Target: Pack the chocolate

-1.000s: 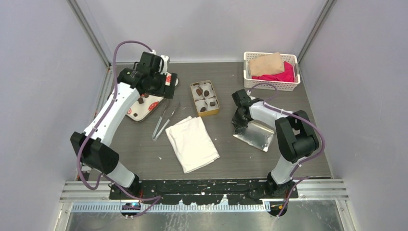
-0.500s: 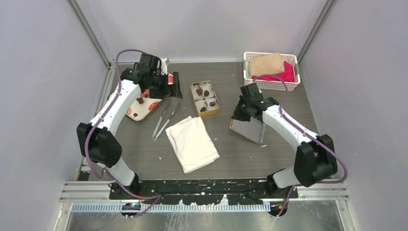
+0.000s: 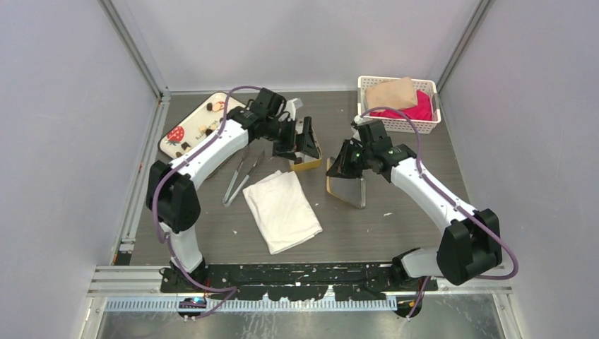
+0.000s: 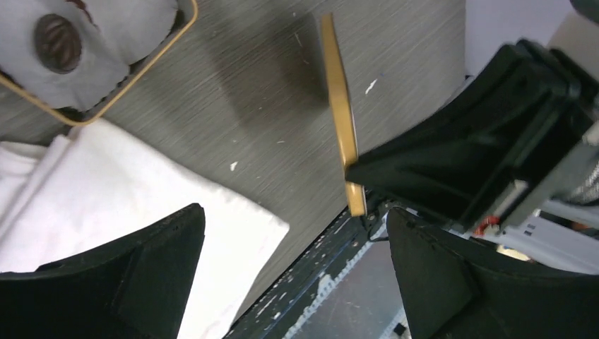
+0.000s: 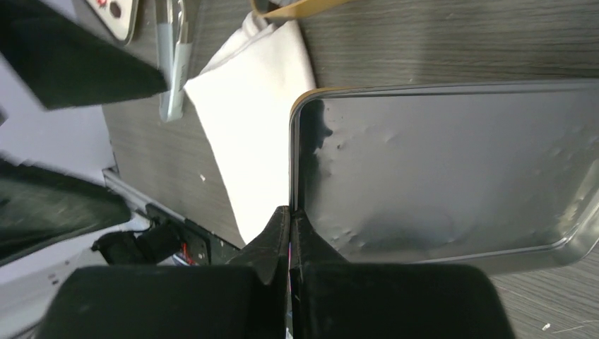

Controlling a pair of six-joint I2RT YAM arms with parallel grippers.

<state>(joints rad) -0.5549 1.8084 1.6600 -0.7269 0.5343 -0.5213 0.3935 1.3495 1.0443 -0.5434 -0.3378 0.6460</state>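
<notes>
Several dark chocolates sit in white paper cups in the gold tin (image 4: 106, 106). In the top view the tin (image 3: 306, 165) is mostly hidden under my left gripper (image 3: 304, 140), which hangs open and empty over it; its fingers (image 4: 127, 282) are wide apart. Small dark lumps (image 3: 210, 107) lie on the white strawberry tray (image 3: 191, 127). My right gripper (image 3: 344, 158) is shut on the rim of the tin lid (image 3: 347, 185), held tilted on edge right of the tin. The lid's silver inside (image 5: 452, 162) faces the right wrist camera.
Metal tongs (image 3: 240, 176) lie left of a folded white cloth (image 3: 282, 210). A white basket (image 3: 398, 106) with pink and tan cloth stands at the back right. The lid shows edge-on (image 4: 339, 120) close to my left gripper.
My left arm swung right from the tray to above the tin. My right gripper lifted the lid off the table, tilted it on edge and carried it left toward the tin.
</notes>
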